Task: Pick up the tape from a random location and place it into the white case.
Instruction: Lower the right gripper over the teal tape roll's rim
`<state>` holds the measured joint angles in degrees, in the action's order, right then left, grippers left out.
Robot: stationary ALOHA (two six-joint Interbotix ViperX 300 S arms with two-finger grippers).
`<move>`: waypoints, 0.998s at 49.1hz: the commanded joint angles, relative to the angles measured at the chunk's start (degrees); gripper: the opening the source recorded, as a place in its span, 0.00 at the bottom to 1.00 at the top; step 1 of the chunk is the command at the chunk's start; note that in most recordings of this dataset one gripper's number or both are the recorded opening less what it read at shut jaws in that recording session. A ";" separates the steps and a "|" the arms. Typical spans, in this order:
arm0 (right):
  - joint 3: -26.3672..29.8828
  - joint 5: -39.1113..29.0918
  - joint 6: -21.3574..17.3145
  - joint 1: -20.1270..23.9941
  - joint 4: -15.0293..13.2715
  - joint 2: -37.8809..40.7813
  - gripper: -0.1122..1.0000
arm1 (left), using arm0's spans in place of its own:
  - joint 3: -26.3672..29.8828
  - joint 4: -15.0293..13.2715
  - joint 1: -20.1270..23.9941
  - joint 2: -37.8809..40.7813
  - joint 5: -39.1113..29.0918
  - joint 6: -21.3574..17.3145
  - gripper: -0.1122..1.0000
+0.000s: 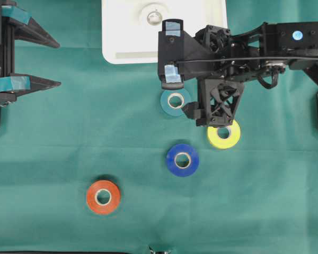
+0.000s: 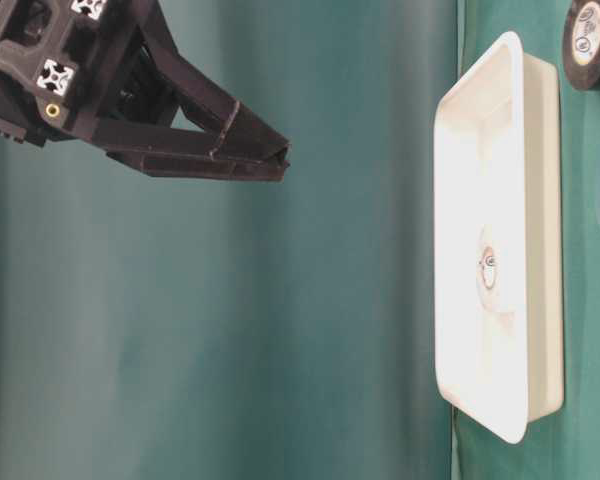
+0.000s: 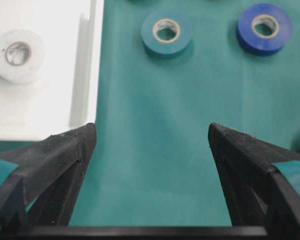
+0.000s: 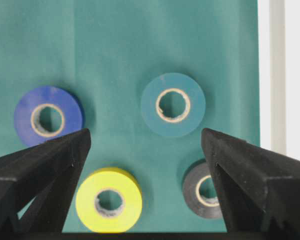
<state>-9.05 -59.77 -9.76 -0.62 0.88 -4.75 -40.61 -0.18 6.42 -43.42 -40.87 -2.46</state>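
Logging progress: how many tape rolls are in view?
6: white roll in the white case; teal, yellow, blue, orange on cloth; black under the right arm. More may be hidden.

White case (image 1: 128, 50) lies flat at the cloth's far edge, shallow, rounded corners, raised rim; a white roll (image 1: 151, 14) lies flat inside it; on the cloth, all flat and apart: teal roll (image 1: 175, 101) nearest the case, yellow (image 1: 224, 134), blue (image 1: 182, 159), orange (image 1: 103, 197), and a black roll (image 4: 203, 191) beside the teal.
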 commanded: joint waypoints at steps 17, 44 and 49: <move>-0.44 1.49 -0.18 0.09 0.00 -0.18 0.94 | 0.88 -0.09 0.35 0.00 0.35 0.00 0.91; -9.67 13.18 -0.53 0.53 -0.09 5.10 0.94 | 0.97 -0.09 0.35 0.00 0.62 0.00 0.91; -10.81 15.64 -0.62 0.53 -0.09 6.94 0.94 | 0.97 -0.09 0.35 0.09 0.62 0.00 0.91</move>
<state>-19.95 -45.88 -10.28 -0.26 0.79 2.20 -40.61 -0.18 6.68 -43.42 -40.69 -2.55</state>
